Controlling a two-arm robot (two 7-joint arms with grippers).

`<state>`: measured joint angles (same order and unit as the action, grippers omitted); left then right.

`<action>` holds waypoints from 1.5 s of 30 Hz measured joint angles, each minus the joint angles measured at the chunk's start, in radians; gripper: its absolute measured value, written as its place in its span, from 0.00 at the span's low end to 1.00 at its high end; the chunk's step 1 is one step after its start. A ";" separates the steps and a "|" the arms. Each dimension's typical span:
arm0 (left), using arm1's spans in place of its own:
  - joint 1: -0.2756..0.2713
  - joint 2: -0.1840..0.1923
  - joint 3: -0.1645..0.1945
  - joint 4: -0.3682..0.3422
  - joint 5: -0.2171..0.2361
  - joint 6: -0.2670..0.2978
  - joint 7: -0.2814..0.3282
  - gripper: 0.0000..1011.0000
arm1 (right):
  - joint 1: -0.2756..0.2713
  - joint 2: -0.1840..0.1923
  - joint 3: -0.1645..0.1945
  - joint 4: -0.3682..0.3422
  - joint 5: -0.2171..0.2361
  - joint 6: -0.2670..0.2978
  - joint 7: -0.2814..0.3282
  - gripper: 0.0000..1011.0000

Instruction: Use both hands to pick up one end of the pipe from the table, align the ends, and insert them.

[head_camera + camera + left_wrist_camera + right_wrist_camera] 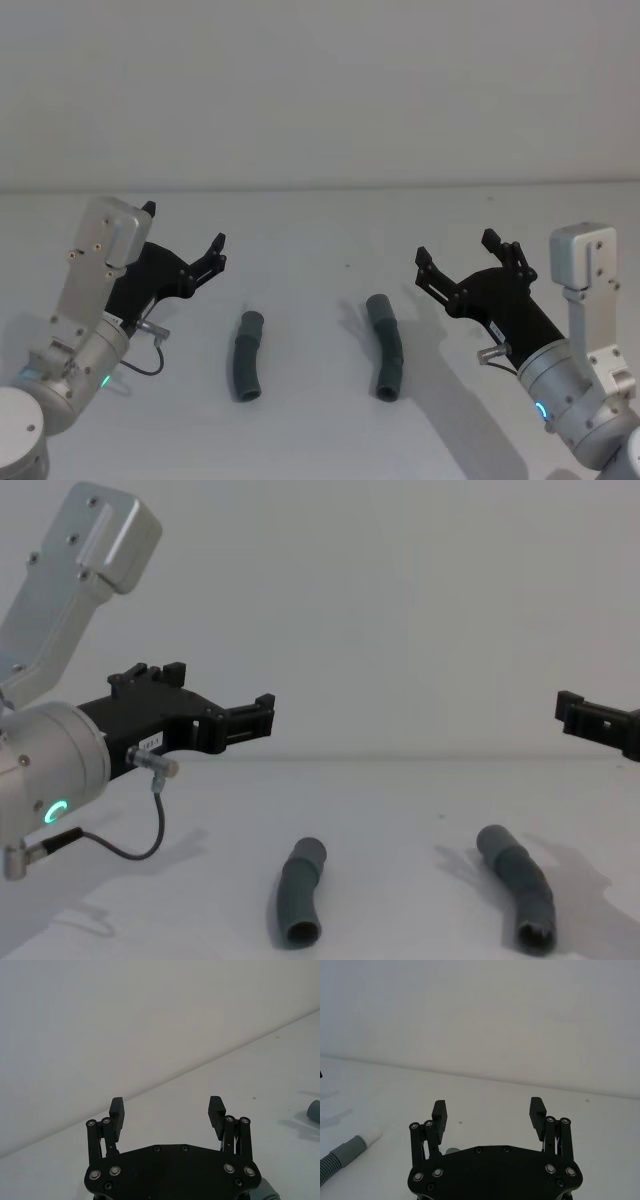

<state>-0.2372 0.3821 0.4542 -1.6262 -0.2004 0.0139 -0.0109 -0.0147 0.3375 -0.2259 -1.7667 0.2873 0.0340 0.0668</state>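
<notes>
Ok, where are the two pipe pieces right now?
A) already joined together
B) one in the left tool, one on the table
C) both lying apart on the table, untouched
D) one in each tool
C: the left pipe piece and the right pipe piece lie separate on the table, between the open, empty left tool and right tool, which hover above it.

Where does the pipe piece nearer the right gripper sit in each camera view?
Head: pipe piece, right of centre.
Chest: pipe piece, lower right.
Right wrist: pipe piece beside the open right gripper, white tip showing.
Left wrist: a grey cuff at the frame edge; cannot tell which piece.
Shared landmark: the table's back edge along the wall.
</notes>
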 joint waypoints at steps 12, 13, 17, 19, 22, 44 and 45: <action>0.000 0.000 0.000 0.000 0.000 0.000 0.000 0.99 | 0.000 0.000 0.000 0.000 0.000 0.000 0.000 0.99; 0.000 0.000 0.000 0.000 0.000 0.000 0.000 0.99 | 0.000 0.000 0.000 0.000 0.000 0.000 0.000 0.99; 0.000 0.000 0.000 0.000 0.000 0.000 0.000 0.99 | 0.000 0.000 0.000 0.000 0.000 0.000 0.000 0.99; 0.000 0.000 0.000 0.000 0.000 0.000 0.000 0.99 | 0.000 0.000 0.000 0.000 0.000 0.000 0.000 0.99; 0.000 0.000 0.000 0.000 0.000 0.000 0.000 0.99 | 0.000 0.000 0.000 0.000 0.000 0.000 0.000 0.99; -0.004 -0.005 -0.003 0.001 -0.007 0.004 -0.007 0.99 | 0.000 0.000 0.000 0.000 0.000 0.000 0.000 0.99; -0.007 -0.008 -0.005 0.001 -0.013 0.008 -0.013 0.99 | 0.000 0.000 0.000 0.000 0.000 0.000 0.000 0.99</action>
<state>-0.2443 0.3743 0.4496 -1.6255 -0.2137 0.0218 -0.0237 -0.0146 0.3374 -0.2258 -1.7667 0.2874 0.0340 0.0668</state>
